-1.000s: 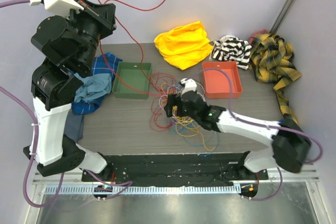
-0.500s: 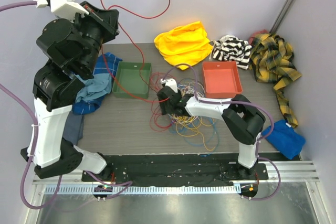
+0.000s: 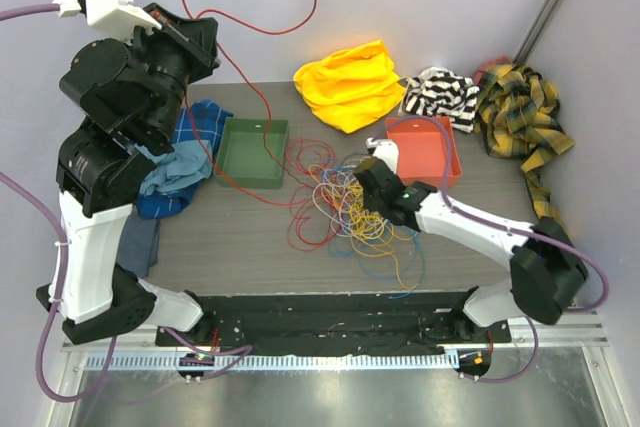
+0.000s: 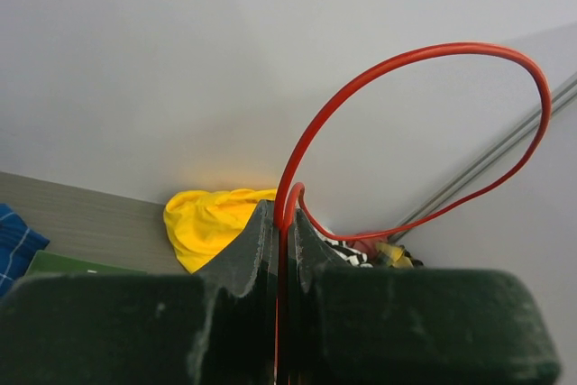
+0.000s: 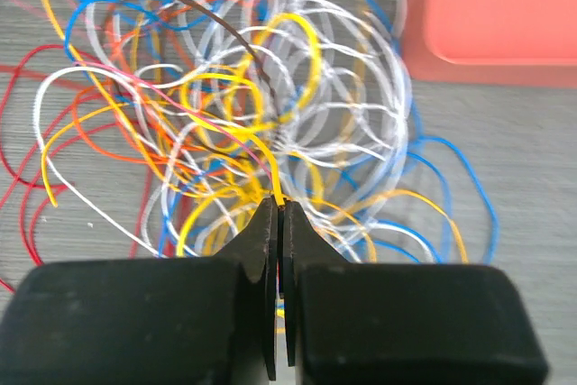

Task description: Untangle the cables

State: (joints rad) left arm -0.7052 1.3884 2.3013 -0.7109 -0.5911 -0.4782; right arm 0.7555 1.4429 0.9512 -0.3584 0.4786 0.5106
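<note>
**Left arm** (image 3: 92,237): white link shells, bulky black joint housings, and a white angular cap at the wrist.

**Right arm** (image 3: 470,234): a slimmer white link with black joints.

**Purple hoses** (image 3: 22,14): thick, running along both arms to the bases.

**Left claw** (image 4: 281,215) and **right claw** (image 5: 279,209): dark matte fingers tapering to thin tips, on blocky black bodies.

A small green spot shows on the right forearm, possibly an indicator light.

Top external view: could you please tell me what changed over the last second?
The right pincer swung left into the tangle open, shut on a yellow cable, then moved back right toward the orange tray, pulling the tangle along. The left pincer stayed raised, clamped on the red cable; the green tray did not move.
</note>
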